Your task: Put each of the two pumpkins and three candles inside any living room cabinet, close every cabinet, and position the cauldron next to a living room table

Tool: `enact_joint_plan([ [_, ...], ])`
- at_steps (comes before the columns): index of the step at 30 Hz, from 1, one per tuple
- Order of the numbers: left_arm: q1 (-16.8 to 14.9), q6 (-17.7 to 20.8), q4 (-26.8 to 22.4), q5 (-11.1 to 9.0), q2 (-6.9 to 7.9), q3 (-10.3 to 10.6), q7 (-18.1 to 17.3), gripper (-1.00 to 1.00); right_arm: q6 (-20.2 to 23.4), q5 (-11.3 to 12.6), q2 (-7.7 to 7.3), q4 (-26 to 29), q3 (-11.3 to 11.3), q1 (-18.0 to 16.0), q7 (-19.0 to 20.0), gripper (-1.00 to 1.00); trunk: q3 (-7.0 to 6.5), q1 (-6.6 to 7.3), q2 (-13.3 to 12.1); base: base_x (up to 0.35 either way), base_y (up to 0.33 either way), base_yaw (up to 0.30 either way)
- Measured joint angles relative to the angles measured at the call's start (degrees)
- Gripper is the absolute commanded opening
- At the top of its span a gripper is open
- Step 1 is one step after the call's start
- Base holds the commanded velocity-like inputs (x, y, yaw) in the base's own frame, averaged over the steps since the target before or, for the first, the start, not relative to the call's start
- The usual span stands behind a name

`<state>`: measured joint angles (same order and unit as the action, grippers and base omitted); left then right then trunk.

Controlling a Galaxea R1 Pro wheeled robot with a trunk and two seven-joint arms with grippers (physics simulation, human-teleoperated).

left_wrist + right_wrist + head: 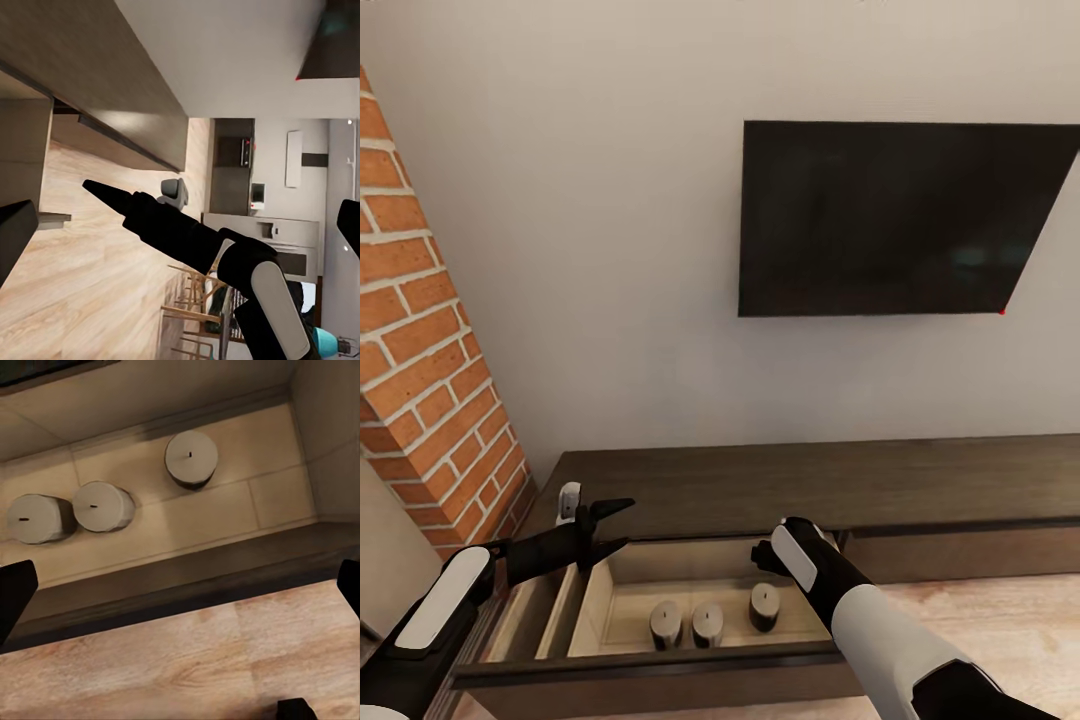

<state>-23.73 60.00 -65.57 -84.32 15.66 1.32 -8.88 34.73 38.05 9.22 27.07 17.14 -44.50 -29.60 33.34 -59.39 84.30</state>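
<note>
Nowhere on the cabinet [800,480], the television [900,215] or the candles [708,622] is there any readable writing or brand mark; the only mark on the television is a small red dot at its lower right corner.

The cabinet is a long, low, dark-brown unit standing against a pale wall. Its top is flat and bare. One drawer [660,665] is pulled out at the left end, showing a light wood interior. Three candles stand upright on the drawer floor: two just beside each other, the third near them and slightly apart. In the right wrist view the same three candles [191,457] are seen from above, each with a short dark wick.

The left claw [605,528] hovers above the drawer's left rear corner. Its fingers are spread apart and hold nothing. The right claw [763,553] hangs over the drawer, above the third candle; its fingers are hidden behind the wrist in the head view. In the right wrist view only dark finger parts show at the picture's edges, set wide apart, with nothing between them.

A brick column [430,350] stands left of the cabinet. The floor [980,620] is light wood planking. The left wrist view shows a kitchen area beyond, too small for detail.
</note>
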Motion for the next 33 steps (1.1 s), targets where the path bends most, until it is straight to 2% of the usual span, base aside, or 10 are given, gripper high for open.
enact_joint_plan([
  [18,0.0,0.0,0.0,0.0,-0.01,0.0,0.0,1.00,0.0,0.0,0.00,0.0,0.0,0.0,0.0,1.00,-3.23,3.95,-7.2,-0.015,0.001,0.000],
  [33,0.0,0.0,0.0,0.0,-0.01,0.1,0.0,1.00,0.0,0.0,0.00,0.0,0.1,0.0,0.0,1.00,-5.93,7.25,-13.2,-0.280,0.084,0.000],
])
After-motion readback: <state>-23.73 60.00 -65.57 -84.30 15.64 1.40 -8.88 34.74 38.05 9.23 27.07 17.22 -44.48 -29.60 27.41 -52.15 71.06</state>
